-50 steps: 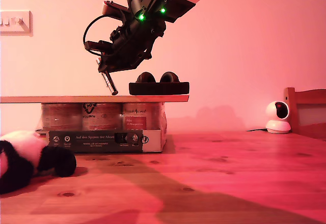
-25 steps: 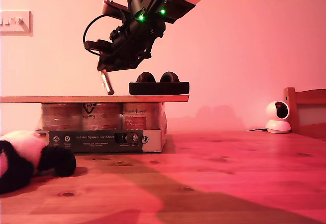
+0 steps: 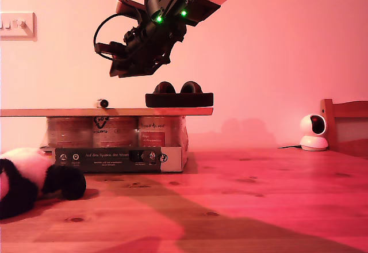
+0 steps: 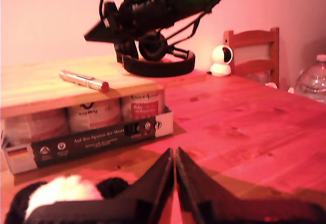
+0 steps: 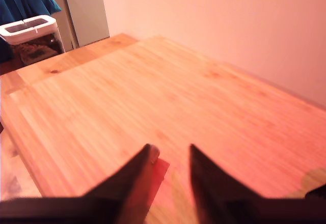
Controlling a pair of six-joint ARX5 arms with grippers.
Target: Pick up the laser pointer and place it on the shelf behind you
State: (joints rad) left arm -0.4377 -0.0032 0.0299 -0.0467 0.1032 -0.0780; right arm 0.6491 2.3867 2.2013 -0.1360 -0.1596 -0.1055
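The silver laser pointer [image 3: 103,103] lies flat on the light-wooden shelf [image 3: 57,112], its dark round end facing the exterior camera. It also shows in the first wrist view, where the laser pointer [image 4: 83,80] rests on the shelf [image 4: 30,89]. My second gripper [image 3: 115,72] hangs a little above it, open and holding nothing. Its fingers [image 5: 147,158] stand apart over the bare shelf [image 5: 153,96], and the pointer is mostly hidden in that view. My first gripper [image 4: 174,155] is shut with nothing in it, low over the table, looking toward the shelf and my second gripper [image 4: 89,37].
Black headphones [image 3: 179,96] rest on the shelf at the exterior view's right end. Cans [image 3: 115,132] and a dark box [image 3: 115,158] hold the shelf up. A panda plush [image 3: 29,181] lies on the table at the exterior view's left. A white camera [image 3: 313,132] and a chair [image 3: 345,126] stand at its right.
The second gripper held the pointer tilted just above the shelf; it has opened and lifted slightly, and the pointer now lies on the shelf.
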